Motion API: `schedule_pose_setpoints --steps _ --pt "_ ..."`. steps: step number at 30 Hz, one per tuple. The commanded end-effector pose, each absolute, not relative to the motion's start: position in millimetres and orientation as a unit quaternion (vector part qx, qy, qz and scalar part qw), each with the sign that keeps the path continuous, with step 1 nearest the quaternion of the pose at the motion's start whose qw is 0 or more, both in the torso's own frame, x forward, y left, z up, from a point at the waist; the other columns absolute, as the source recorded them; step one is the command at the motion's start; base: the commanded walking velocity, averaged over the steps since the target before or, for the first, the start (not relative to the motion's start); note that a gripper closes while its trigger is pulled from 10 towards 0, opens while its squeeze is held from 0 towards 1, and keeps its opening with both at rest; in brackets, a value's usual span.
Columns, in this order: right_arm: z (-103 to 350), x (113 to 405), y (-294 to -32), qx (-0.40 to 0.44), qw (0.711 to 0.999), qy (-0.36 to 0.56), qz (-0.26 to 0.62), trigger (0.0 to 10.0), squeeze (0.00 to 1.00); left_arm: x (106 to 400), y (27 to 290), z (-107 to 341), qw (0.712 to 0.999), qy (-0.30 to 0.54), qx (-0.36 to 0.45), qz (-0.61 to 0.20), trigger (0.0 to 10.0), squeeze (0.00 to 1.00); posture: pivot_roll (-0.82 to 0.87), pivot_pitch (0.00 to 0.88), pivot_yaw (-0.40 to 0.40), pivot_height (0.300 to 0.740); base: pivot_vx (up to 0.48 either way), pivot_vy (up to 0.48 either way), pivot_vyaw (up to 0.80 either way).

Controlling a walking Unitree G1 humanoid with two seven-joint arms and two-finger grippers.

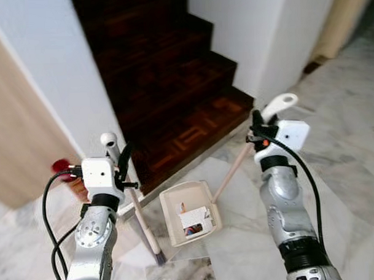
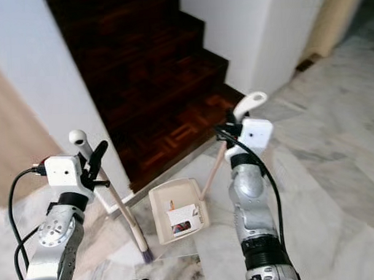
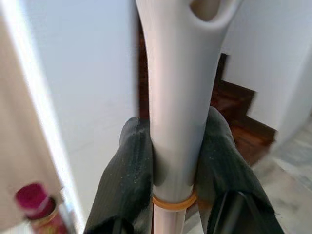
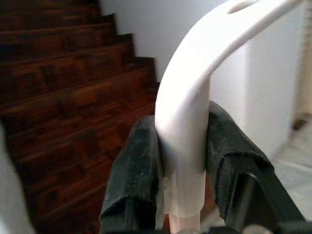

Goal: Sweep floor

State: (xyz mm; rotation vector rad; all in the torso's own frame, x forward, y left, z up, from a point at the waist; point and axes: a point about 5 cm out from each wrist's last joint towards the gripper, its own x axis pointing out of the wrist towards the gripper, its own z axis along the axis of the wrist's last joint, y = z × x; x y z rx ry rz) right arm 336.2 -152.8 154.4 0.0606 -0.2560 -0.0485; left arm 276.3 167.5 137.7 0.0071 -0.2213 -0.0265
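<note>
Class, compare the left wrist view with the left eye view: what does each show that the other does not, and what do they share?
Left wrist view alone: the left end effector's fingers seen pressed against both sides of the broom handle, above an orange band.

Left eye view alone: the dustpan on the marble floor, some litter inside it, its handle held by the right end effector, and the broom's bristles.

Both: the broom, the dark wooden stairs, the white wall, and a red-capped object.
</note>
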Motion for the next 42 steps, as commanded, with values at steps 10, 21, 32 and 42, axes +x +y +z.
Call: schedule_pose_setpoints --steps 10,21,32,42 --pt "169.2 337.7 -146.1 0.035 0.987 -0.160 -0.009 10.0 0.00 272.3 169.0 146.4 0.991 -0.132 0.019 -0.016 10.0 0.00 -0.04 0.068 -0.017 0.740 0.000 0.000 0.80" --pt "170.9 339.0 -147.6 0.035 0.987 -0.158 -0.009 10.0 0.00 271.0 170.8 145.2 0.992 -0.126 0.025 -0.005 10.0 0.00 -0.04 0.108 -0.028 0.740 0.000 0.000 0.80" --pt "169.1 341.2 -145.0 0.062 0.988 -0.143 0.002 10.0 0.00 271.9 172.7 145.9 0.992 -0.122 0.020 0.002 10.0 0.00 -0.04 0.126 -0.032 0.740 0.000 0.048 0.26" --pt "166.9 341.7 -147.1 0.070 0.989 -0.132 -0.004 10.0 0.00 271.1 171.4 146.3 0.992 -0.122 0.018 -0.001 10.0 0.00 -0.04 0.130 -0.033 0.740 0.000 0.264 0.00"
